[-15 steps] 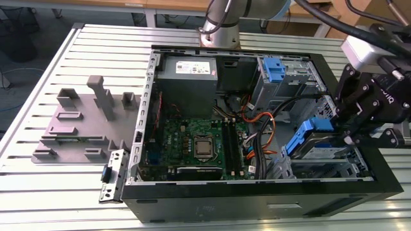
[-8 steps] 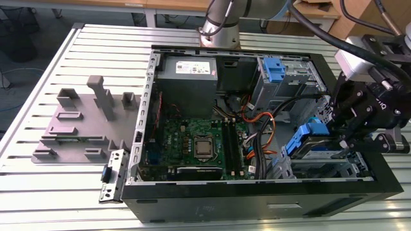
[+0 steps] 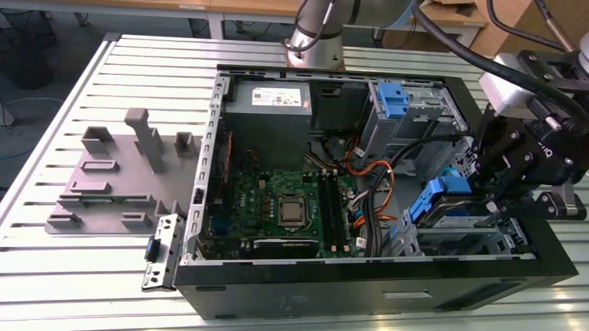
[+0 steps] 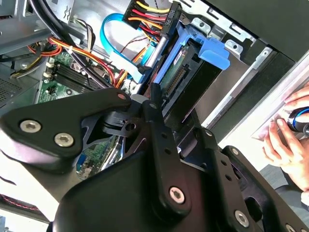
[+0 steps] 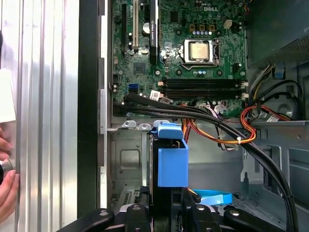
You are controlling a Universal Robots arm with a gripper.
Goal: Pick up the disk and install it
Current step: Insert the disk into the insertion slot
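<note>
Clamping disk (image 5: 172,166), pincer (image 5: 167,203) above computer case (image 3: 368,293)

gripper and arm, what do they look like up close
The gripper is matte black: flat, rounded link bars joined by silver screws. Its mount is a pale grey block. The arm is a silver-grey tube, with thick black cables trailing from it.

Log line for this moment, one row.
gripper: shut on disk | disk: at drive bay, exterior view's right of case | seated: cannot tell | hand: outside case
</note>
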